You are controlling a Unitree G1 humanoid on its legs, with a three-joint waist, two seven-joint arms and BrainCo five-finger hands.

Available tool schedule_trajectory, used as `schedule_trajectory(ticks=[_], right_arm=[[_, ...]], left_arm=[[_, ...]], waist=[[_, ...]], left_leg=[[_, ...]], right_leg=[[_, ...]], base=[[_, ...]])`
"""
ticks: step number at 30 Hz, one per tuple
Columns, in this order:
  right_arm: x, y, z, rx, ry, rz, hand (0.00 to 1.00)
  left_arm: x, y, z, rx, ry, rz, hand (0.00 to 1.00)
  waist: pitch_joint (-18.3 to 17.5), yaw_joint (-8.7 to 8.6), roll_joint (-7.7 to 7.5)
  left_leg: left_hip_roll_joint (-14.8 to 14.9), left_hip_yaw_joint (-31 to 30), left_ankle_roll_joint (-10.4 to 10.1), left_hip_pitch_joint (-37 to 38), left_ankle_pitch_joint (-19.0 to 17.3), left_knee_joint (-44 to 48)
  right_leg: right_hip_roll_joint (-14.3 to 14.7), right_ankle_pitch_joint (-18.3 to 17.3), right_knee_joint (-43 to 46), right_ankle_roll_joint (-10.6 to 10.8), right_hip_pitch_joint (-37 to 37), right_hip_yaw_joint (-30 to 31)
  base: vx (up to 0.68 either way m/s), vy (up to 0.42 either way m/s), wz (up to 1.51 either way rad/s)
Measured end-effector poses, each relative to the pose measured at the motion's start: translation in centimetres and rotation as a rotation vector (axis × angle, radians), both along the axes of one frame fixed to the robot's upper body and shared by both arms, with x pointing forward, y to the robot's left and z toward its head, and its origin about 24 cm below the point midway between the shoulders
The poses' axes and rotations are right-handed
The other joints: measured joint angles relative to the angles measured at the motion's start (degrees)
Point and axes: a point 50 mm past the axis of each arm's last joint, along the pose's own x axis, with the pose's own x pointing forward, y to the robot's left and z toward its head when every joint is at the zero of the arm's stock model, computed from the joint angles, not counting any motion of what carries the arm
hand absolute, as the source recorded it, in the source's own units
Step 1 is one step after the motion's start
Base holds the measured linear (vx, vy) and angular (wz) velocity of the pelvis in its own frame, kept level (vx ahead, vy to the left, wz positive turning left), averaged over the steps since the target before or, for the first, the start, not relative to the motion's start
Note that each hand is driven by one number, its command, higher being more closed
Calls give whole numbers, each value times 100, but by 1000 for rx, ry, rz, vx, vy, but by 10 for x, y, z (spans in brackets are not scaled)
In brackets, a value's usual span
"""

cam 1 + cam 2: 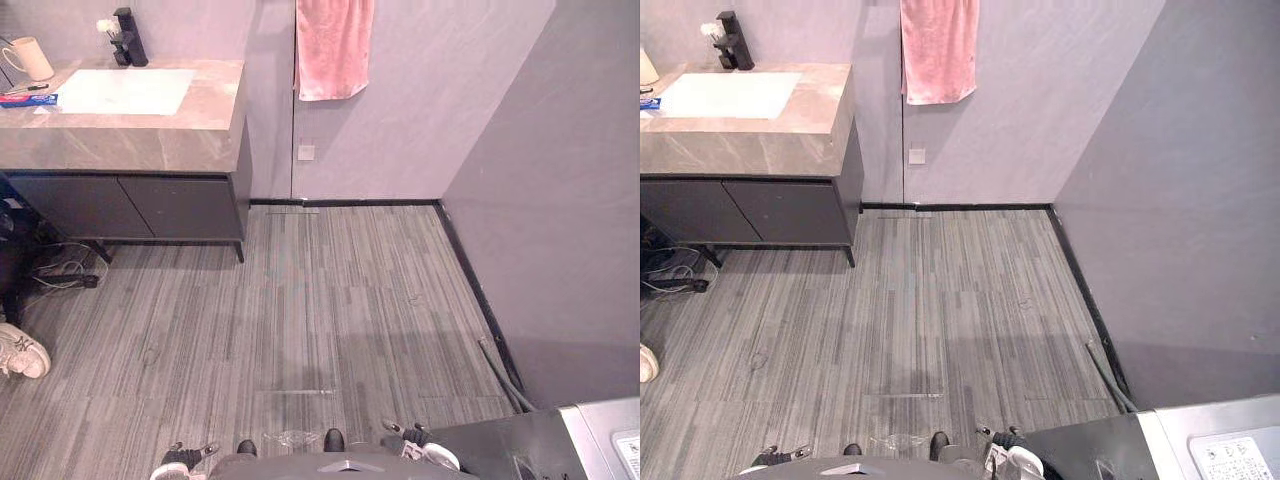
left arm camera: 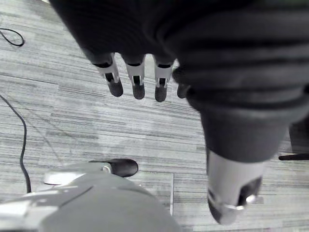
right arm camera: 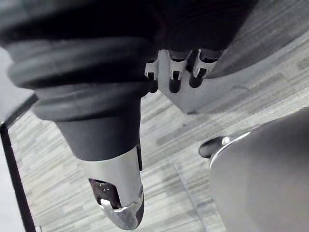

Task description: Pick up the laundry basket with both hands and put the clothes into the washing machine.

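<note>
Left hand [image 2: 140, 79]: silver dark-tipped fingers hang straight and relaxed, thumb apart, nothing held; bare floor beneath it. Right hand [image 3: 174, 77]: the same, fingers loose and pointing down, empty, close by a pale grey panel.

Low at the robot's right stands a grey box-shaped appliance with a dark top and white label panel [image 1: 600, 435], probably the washing machine. The right hand is the nearer of the 2 to it.

I can make out no laundry basket and no clothes in these views, so which way the basket lies from either hand cannot be told.

Grey striped plank floor [image 1: 320, 300] lies open ahead. Bounds: grey wall with black skirting [image 1: 1160, 200] on the right, grey stone-topped vanity bench with white basin [image 1: 130, 120] far left, pink towel hanging on the far wall [image 1: 333, 45].
</note>
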Motion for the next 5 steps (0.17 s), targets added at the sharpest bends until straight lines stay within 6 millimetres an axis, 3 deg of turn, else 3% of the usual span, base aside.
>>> schedule_trajectory(ticks=[5], right_arm=[[-15, -9, -3, 1, 49, -60, 0]], left_arm=[[-1, 0, 0, -19, -8, 56, 0]], waist=[[-35, 2, -41]], left_leg=[[-45, -139, 18, -52, 11, -3]], right_leg=[[-41, 11, -149, 9, 157, -135]], base=[[-20, -5, 18]])
